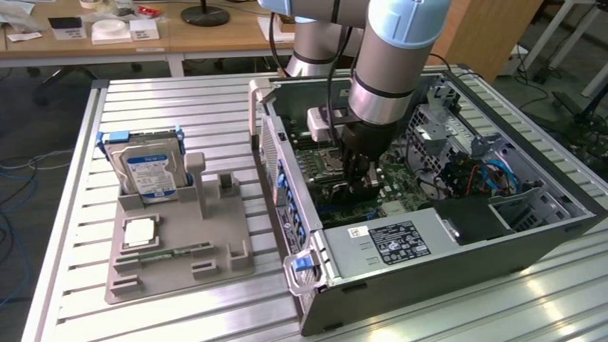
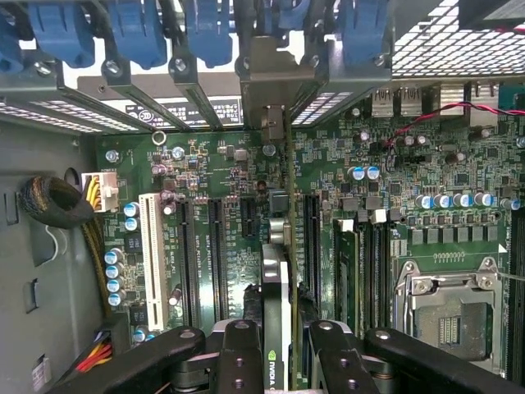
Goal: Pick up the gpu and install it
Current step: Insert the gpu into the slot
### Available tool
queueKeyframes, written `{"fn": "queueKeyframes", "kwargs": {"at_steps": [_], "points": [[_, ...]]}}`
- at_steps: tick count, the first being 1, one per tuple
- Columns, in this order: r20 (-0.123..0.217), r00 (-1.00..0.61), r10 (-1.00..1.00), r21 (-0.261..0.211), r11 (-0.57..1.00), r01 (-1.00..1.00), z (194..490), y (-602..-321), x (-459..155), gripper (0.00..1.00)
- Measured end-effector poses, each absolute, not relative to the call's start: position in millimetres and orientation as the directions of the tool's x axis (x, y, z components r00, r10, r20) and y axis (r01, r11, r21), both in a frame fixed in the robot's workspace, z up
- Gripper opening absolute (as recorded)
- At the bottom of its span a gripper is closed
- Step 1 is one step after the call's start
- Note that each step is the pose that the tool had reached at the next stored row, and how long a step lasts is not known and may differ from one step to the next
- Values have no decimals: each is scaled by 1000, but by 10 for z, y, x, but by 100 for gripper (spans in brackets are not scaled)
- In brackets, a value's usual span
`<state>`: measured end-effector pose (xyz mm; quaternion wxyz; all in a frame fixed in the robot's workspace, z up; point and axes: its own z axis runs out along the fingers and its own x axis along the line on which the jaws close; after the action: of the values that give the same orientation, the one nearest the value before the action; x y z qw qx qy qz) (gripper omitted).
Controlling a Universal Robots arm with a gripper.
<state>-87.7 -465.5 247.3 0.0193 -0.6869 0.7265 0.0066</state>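
Note:
My gripper is lowered inside the open computer case, over the green motherboard. In the wrist view the gripper is shut on the gpu, a thin dark card seen edge-on between the black fingers. The card stands upright over the motherboard, in line with the long expansion slots. Its silver bracket reaches the rear slot openings of the case. Whether the card's edge sits in a slot is hidden by the card itself.
Blue slot latches line the case's rear wall. A CPU socket lies beside the card. Outside the case, a grey holder carries a hard drive, a chip and a memory stick.

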Motion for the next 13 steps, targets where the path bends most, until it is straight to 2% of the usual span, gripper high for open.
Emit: {"fn": "queueKeyframes", "kwargs": {"at_steps": [13], "points": [[-37,-66,-997,-17,67,-998,2463,-4647,-879,27]]}}
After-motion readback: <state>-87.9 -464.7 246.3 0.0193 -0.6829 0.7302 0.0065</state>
